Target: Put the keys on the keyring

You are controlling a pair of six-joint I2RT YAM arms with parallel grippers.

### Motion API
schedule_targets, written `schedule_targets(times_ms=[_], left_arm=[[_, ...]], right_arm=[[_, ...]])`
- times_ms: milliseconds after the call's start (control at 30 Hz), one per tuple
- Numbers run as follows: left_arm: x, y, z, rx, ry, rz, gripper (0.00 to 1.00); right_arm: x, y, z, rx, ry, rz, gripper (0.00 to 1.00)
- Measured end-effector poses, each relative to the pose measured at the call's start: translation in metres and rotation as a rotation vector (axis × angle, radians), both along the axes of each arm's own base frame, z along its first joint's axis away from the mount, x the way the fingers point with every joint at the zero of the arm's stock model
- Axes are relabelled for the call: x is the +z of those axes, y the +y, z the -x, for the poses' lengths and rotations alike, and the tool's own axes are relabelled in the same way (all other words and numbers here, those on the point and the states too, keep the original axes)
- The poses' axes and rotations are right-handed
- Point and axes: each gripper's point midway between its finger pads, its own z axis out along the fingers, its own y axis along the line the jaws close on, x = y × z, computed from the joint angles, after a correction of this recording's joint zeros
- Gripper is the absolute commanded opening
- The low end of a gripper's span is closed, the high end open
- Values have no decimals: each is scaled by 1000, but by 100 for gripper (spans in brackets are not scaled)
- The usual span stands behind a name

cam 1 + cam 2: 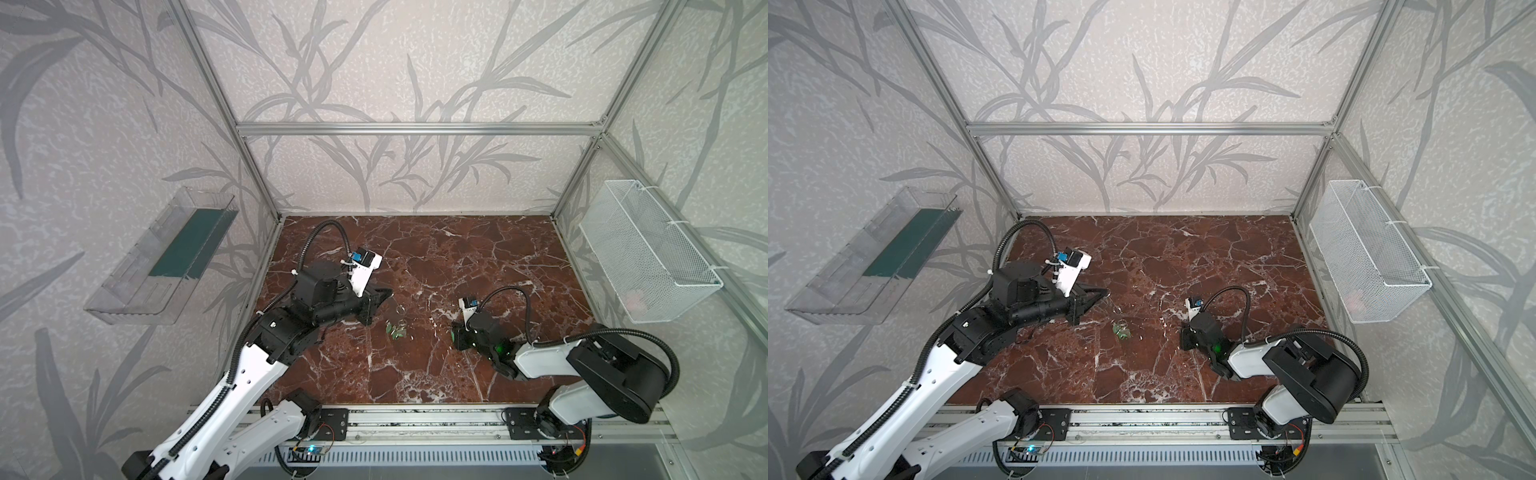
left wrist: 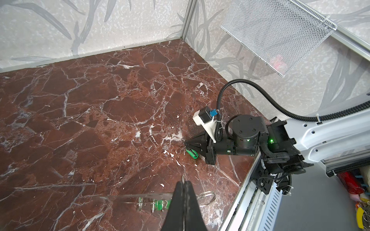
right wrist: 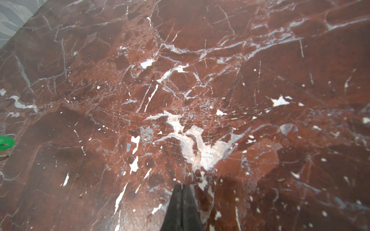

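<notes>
Left gripper (image 2: 183, 183), right gripper (image 3: 181, 187) closed, apart; keys (image 2: 160, 204), perhaps keyring (image 2: 208, 193), between.

Red-brown marble tabletop (image 1: 457, 257), leaf-patterned grey walls (image 1: 395, 62), aluminium frame (image 1: 415, 129), white mesh basket (image 1: 648, 257), clear plastic shelf (image 1: 137, 270)

i can't count small silver keys with green plastic tags (image 1: 395, 330) in both top views, too tiny. black left gripper (image 2: 183, 183) covers part of them in wrist view. another green tag (image 3: 6, 142) cut by frame edge, blurred.
</notes>
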Motion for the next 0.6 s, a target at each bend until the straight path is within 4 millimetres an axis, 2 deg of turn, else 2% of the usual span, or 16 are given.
schedule_targets(times_ms=[100,200,333,467,600], left_arm=[[0,0,0,0,0,0,0],[0,0,0,0,0,0,0],[0,0,0,0,0,0,0],[0,0,0,0,0,0,0],[0,0,0,-2,1,0,0]], right_arm=[[-2,-2,3,6,-4,0,29],[5,-2,5,16,-1,0,36],[43,2,0,18,-59,-34,45],[87,4,-7,13,-112,-44,46],[108,7,-12,34,-89,18,45]])
